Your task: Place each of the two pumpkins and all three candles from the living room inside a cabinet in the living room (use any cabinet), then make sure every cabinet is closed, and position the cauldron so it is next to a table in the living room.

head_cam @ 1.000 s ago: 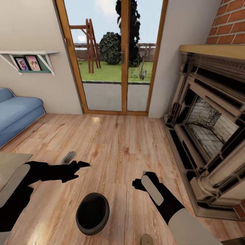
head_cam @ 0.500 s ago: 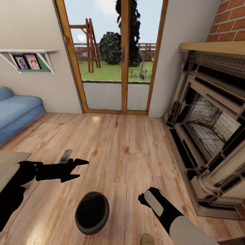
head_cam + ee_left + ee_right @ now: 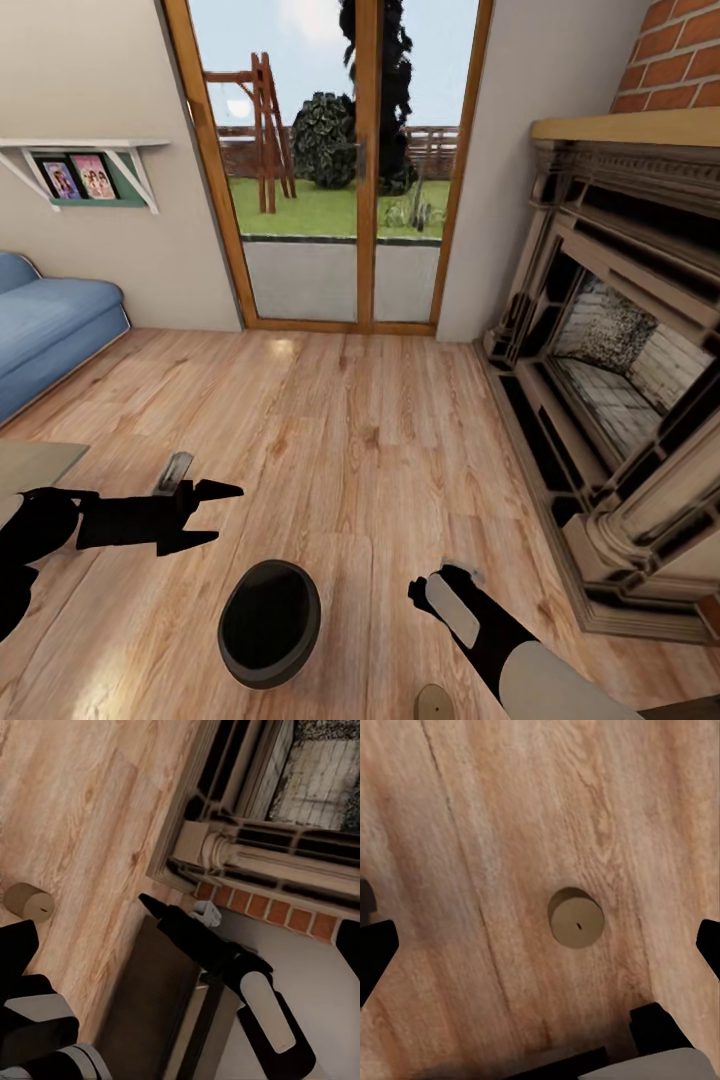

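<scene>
Meanwhile, the left gripper [image 3: 205, 515], fingers spread and empty, has drawn back toward the near left. Just right of it, the cauldron [image 3: 271, 622] sits on the floor. Farther right, the right gripper [image 3: 540, 945] has lowered, spread above a candle [image 3: 576, 918], likely the next pick.

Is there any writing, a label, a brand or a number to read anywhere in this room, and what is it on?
None: no words, numbers or signs can be read in these pictures.
The two framed pictures on the wall shelf show small figures, no text that can be made out.
The cauldron, the candle and the fireplace bear no markings.
</scene>
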Available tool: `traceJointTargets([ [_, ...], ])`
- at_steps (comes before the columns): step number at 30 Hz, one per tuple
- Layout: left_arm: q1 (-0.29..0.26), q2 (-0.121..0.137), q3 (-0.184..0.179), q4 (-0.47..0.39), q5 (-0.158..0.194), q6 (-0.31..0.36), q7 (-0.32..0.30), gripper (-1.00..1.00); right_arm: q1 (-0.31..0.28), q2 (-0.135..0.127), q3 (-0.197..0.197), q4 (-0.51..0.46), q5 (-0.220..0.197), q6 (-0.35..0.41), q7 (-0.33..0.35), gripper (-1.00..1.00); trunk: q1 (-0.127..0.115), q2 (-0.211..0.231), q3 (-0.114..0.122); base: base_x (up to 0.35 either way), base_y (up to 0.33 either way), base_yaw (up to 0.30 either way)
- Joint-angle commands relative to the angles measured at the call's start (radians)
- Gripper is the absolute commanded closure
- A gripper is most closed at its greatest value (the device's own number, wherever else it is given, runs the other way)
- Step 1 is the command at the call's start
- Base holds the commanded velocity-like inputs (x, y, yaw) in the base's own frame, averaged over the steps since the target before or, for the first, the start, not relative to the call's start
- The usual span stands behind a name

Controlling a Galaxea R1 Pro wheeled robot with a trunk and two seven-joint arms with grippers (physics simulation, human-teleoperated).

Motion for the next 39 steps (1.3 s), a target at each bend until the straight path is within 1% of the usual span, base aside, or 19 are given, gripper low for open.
traceJointTargets([
  [1, 0.0, 0.001, -0.001, -0.001, 0.011, -0.002, 0.011, -1.0, -0.001, 0.0, 0.01, 0.004, -0.005, -0.005, -0.007, -1.0, 0.004, -0.008, -0.004, 0.0, 0.0, 0.0],
  [4, 0.001, 0.002, -0.001, -0.002, 0.012, -0.002, 0.011, -1.0, -0.001, 0.0, 0.017, 0.022, -0.004, -0.033, -0.007, -1.0, 0.015, -0.029, -0.013, -0.144, 0.0, 0.0],
  [7, 0.002, 0.003, 0.0, -0.001, 0.012, -0.002, 0.011, -1.0, -0.001, 0.0, 0.019, 0.026, -0.004, -0.043, -0.006, -1.0, 0.027, -0.05, -0.023, -0.251, 0.0, 0.0],
  [14, 0.003, 0.003, 0.0, 0.001, 0.012, -0.002, 0.011, -1.0, -0.001, -0.001, 0.02, 0.03, -0.005, -0.047, 0.025, -1.0, 0.054, -0.099, -0.045, -0.051, 0.0, 0.0],
  [17, 0.003, 0.003, -0.001, 0.001, 0.012, -0.003, 0.011, -1.0, -0.001, -0.002, 0.02, 0.03, -0.005, -0.047, 0.027, -1.0, 0.065, -0.12, -0.054, -0.034, 0.0, 0.0],
  [23, 0.003, 0.003, -0.001, 0.002, 0.012, -0.003, 0.012, -1.0, -0.001, -0.002, 0.02, 0.03, -0.004, -0.047, 0.029, -1.0, 0.088, -0.162, -0.073, -0.207, 0.0, 0.0],
  [29, 0.003, 0.003, -0.001, 0.001, 0.012, -0.003, 0.012, -1.0, -0.001, -0.002, 0.019, 0.033, -0.004, -0.049, 0.03, -1.0, 0.111, -0.204, -0.092, -0.034, 0.0, 0.0],
  [39, 0.003, 0.003, -0.001, 0.001, 0.012, -0.003, 0.011, -1.0, -0.001, 0.0, 0.021, 0.102, -0.003, -0.093, 0.047, -1.0, 0.15, -0.274, -0.123, -0.001, 0.0, 0.0],
])
